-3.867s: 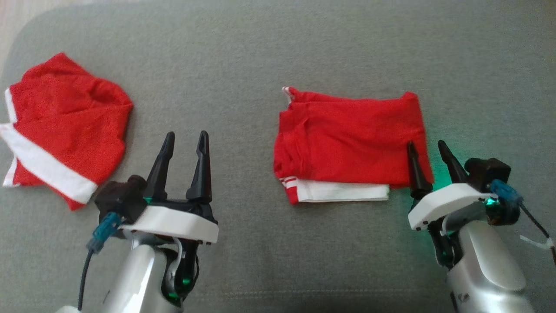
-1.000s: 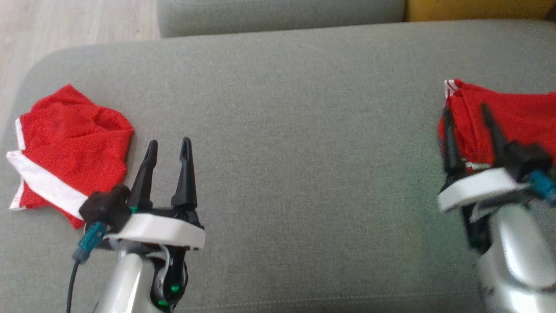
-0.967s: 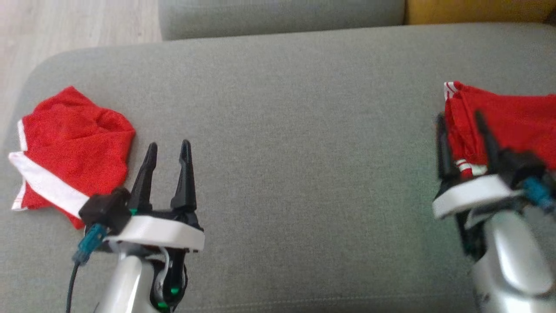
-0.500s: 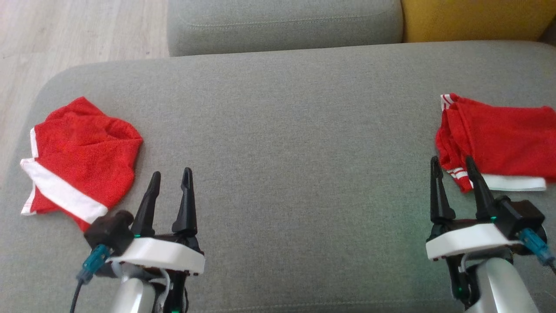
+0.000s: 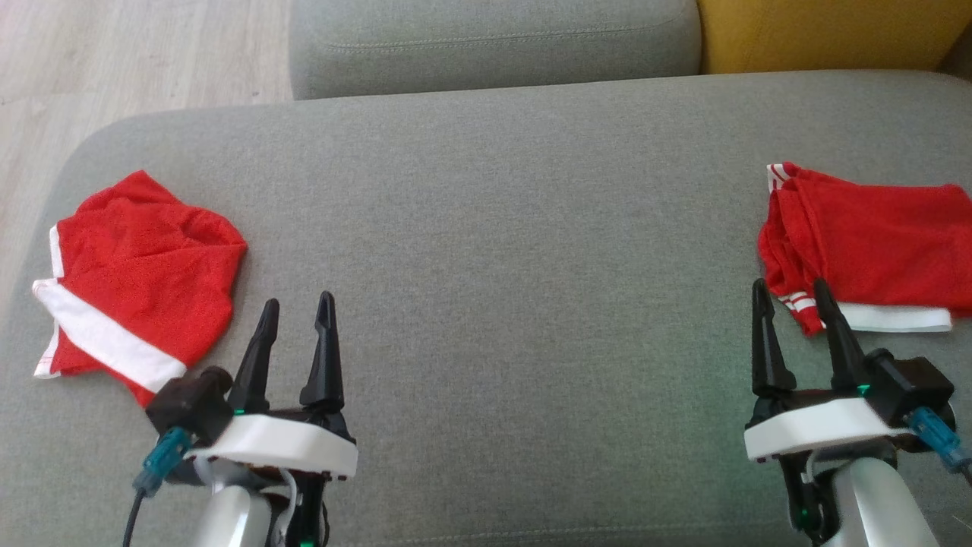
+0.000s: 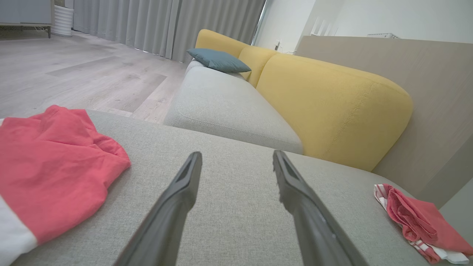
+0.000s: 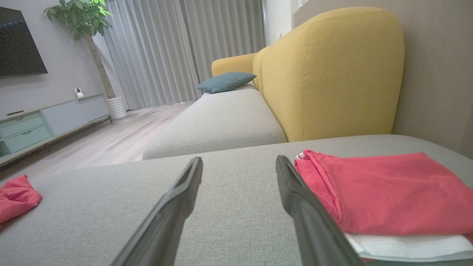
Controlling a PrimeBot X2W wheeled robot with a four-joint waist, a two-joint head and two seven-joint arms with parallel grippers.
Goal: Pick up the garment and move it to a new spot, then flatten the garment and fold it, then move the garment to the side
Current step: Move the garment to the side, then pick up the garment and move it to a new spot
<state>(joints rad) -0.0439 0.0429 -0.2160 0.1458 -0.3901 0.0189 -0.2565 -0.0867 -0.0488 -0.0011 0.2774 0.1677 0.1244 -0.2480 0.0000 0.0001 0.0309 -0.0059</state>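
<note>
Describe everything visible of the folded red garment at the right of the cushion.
The folded garment is soft red cloth in a flattish rectangle, a white layer showing along its near edge and red-and-white striped trim at its left corners. It lies on the grey cushion, its right end cut off in the head view. The open right pincer sits just before its near left corner, gripping nothing.

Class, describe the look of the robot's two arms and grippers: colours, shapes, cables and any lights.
The left gripper and right gripper match: two long, tapering black fingers on a black base, a curved white collar, then a smooth silver forearm. A teal plug with a dark cable sits on each outer side; small green lights glow near the wrists.
</note>
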